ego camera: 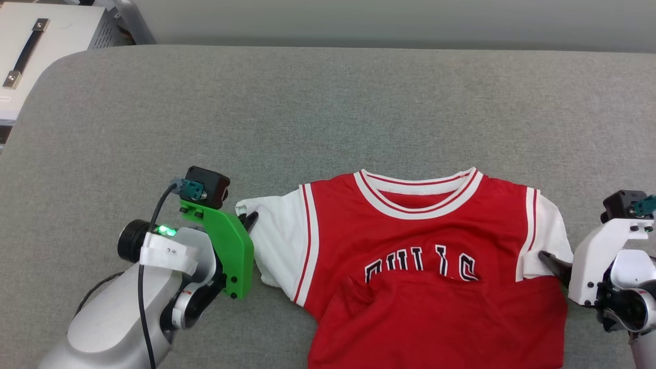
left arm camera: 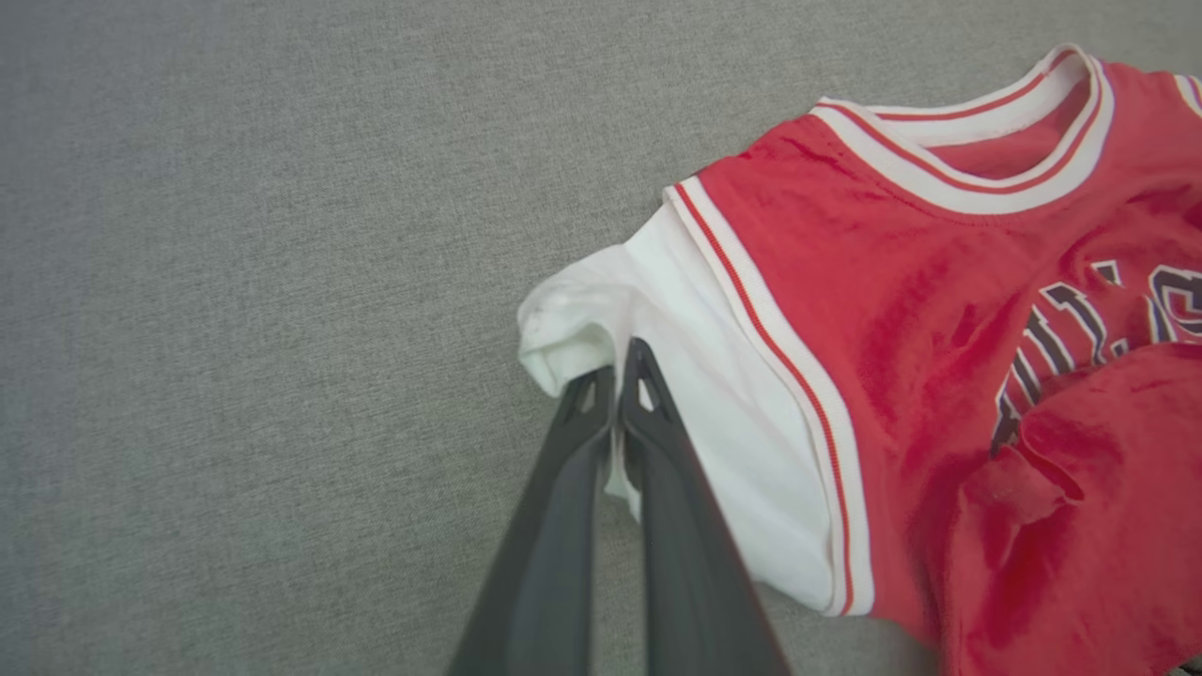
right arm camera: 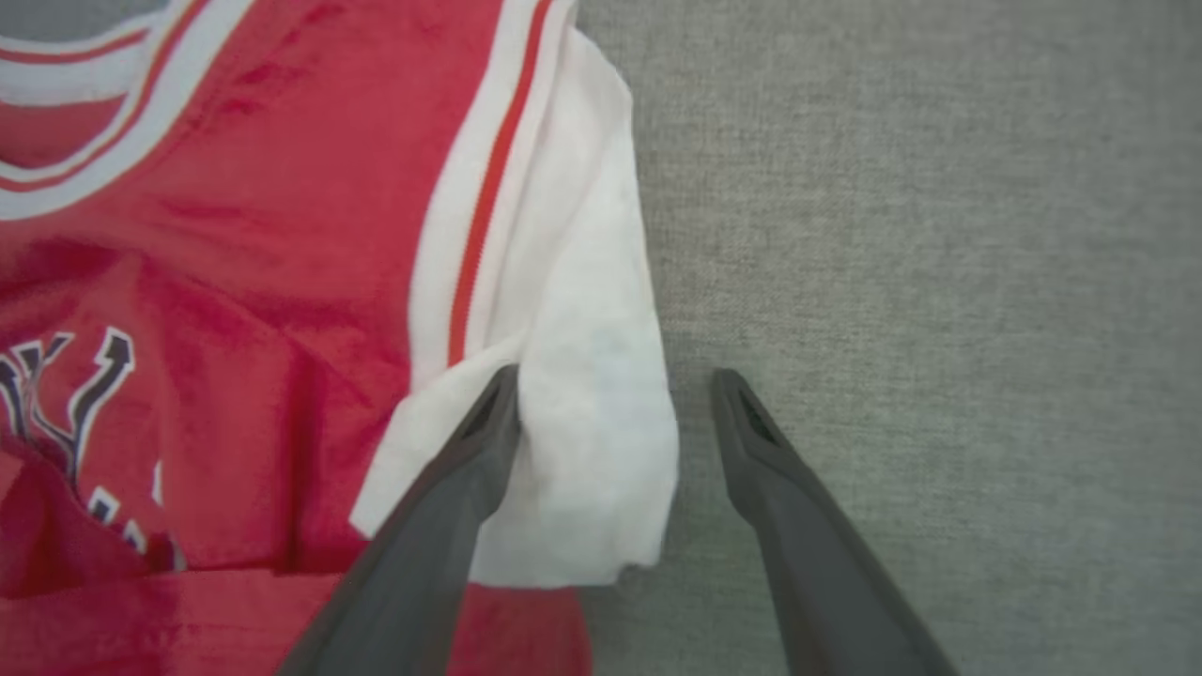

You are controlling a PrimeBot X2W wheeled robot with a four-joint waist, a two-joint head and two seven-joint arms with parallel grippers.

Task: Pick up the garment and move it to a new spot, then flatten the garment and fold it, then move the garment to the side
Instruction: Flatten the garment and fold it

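While the garment [ego camera: 435, 230] lies face up on the grey surface [ego camera: 307, 102], near its front edge, both arms are held low at its two sides. The left arm is bent at the wrist and laid almost flat, so that the left tool [ego camera: 250, 220] is pointed sideways at the white sleeve [left arm camera: 714, 394] on that side. Its two dark fingers are pressed together on the sleeve's outer hem, and a fold of white cloth is pinched between them. A green bracket [ego camera: 230, 251] is carried on this wrist, and a black cable is run back along the pale forearm.

The right arm is held in a mirrored pose at the opposite side. The right tool [right arm camera: 617, 380] is spread wide: one finger is seen over the other sleeve [right arm camera: 582, 282] near its seam, the other over bare surface just beside the hem, and nothing is gripped.

The surface is covered in a coarse woven grey fabric, and its far-left corner is rounded. The garment's body is made of smooth, slightly shiny red cloth, the sleeves of matt white. The collar [ego camera: 417, 197] and armholes are edged with red-and-white striped ribbing. The lower part is folded up over the chest, so the bottom half of the black, white-outlined lettering [ego camera: 420, 261] is hidden.
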